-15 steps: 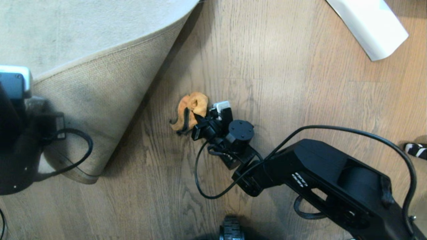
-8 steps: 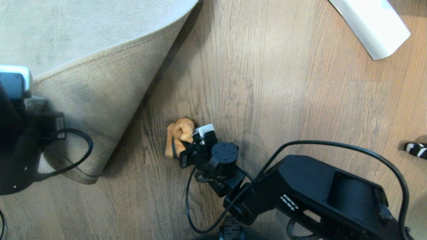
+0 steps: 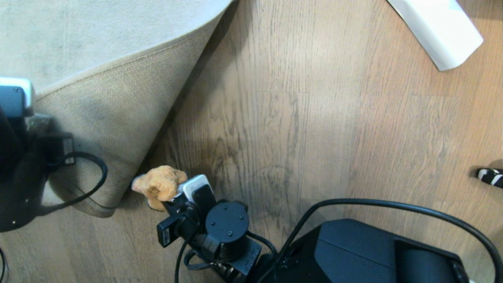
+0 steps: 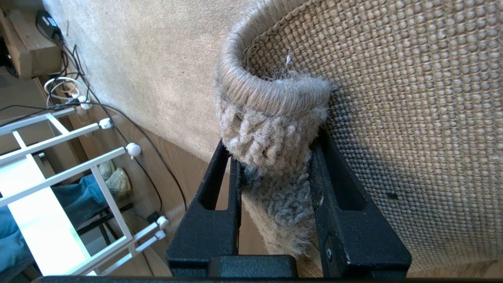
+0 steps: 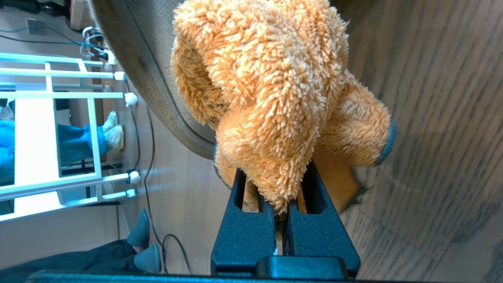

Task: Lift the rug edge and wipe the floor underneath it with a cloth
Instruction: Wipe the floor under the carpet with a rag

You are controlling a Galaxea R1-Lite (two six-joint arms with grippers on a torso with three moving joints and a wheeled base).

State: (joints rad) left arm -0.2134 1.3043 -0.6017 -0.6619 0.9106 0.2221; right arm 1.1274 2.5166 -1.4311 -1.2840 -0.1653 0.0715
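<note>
Left pincer [image 4: 275, 184] hidden in head view, clamping the rug edge [image 4: 271, 118].

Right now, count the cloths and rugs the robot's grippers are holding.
2. The orange cloth is pinched in the right gripper beside the folded-back rug edge. The rug's bound corner is clamped between the left gripper fingers. Nothing else appears held.

white paper roll [image 3: 438, 29] cut off (top edge), striped object [image 3: 490, 176] clipped

A white rolled sheet [image 3: 438, 29] lies near a white rack [image 5: 51, 129].
</note>
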